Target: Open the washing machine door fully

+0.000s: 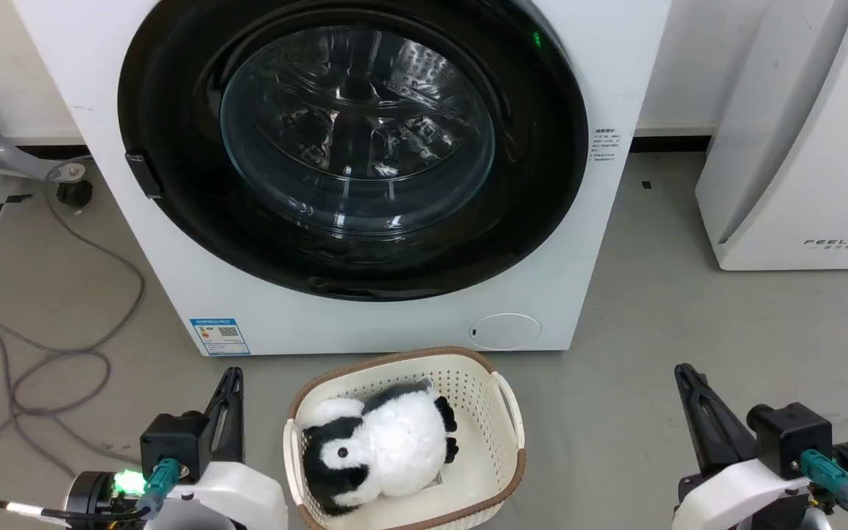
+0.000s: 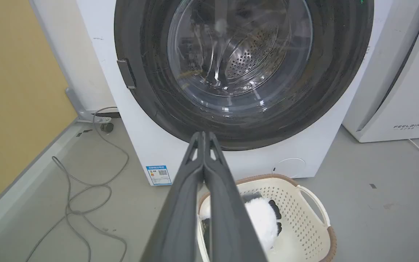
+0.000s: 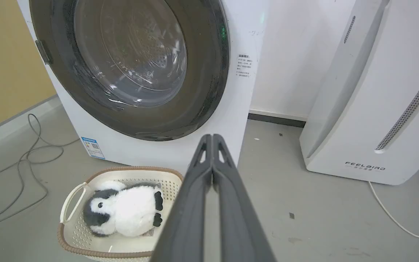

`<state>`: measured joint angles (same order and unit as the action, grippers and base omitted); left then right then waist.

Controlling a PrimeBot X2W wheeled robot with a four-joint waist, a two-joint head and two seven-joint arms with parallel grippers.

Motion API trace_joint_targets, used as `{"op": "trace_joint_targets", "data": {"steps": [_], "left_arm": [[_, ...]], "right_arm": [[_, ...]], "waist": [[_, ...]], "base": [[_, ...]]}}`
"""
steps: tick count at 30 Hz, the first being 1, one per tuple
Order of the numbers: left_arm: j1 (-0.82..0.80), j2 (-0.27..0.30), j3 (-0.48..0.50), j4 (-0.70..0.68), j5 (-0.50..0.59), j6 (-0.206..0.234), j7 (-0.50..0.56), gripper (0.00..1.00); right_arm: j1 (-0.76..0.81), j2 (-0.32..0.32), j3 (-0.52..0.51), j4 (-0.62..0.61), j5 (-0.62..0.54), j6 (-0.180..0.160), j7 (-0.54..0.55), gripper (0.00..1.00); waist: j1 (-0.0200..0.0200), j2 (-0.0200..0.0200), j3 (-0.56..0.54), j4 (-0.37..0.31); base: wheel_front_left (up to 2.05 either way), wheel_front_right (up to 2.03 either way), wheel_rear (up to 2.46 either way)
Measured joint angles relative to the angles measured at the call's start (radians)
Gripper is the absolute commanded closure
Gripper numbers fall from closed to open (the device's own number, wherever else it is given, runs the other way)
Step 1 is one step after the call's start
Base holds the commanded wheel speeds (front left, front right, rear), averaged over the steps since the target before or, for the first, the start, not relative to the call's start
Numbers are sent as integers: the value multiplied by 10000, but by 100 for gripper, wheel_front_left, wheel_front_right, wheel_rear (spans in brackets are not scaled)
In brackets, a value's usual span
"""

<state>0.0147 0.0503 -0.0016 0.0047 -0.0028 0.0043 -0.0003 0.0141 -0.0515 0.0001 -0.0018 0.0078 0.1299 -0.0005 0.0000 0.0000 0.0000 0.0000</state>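
The washing machine door (image 1: 542,191) is a large glossy black disc with a clear glass bowl centre, lying flush against the white machine front. Its small black handle tab (image 1: 143,175) sits at the door's left edge, seen too in the left wrist view (image 2: 127,74) and the right wrist view (image 3: 44,52). My left gripper (image 1: 232,377) is shut and empty at the lower left, well short of the machine. My right gripper (image 1: 684,372) is shut and empty at the lower right. Both pairs of fingers meet at their tips in the wrist views (image 2: 203,135) (image 3: 212,137).
A cream basket (image 1: 501,412) with a black-and-white plush penguin (image 1: 387,449) stands on the grey floor between my grippers, just before the machine. A white appliance (image 1: 799,147) stands to the right. Grey cables (image 1: 48,361) loop on the floor at left. A round white flap (image 1: 505,331) sits low on the machine.
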Motion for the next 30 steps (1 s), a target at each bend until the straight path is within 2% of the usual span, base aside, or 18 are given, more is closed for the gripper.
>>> {"op": "trace_joint_targets", "data": {"steps": [22, 23, 30], "left_arm": [[-1, -2, 2, 0, 0, 0, 0, 100], [1, -2, 0, 2, 0, 2, 0, 0], [4, -2, -25, 13, -4, 23, -6, 0]], "right_arm": [[-1, 0, 0, 0, 0, 0, 0, 100], [2, 0, 0, 0, 2, 0, 0, 0], [7, 0, -21, -4, 23, 0, -12, 0]], "waist": [[0, 1, 0, 0], [0, 0, 0, 0], [0, 0, 7, -1]], "base": [[0, 0, 0], [0, 0, 0], [0, 0, 0]]}}
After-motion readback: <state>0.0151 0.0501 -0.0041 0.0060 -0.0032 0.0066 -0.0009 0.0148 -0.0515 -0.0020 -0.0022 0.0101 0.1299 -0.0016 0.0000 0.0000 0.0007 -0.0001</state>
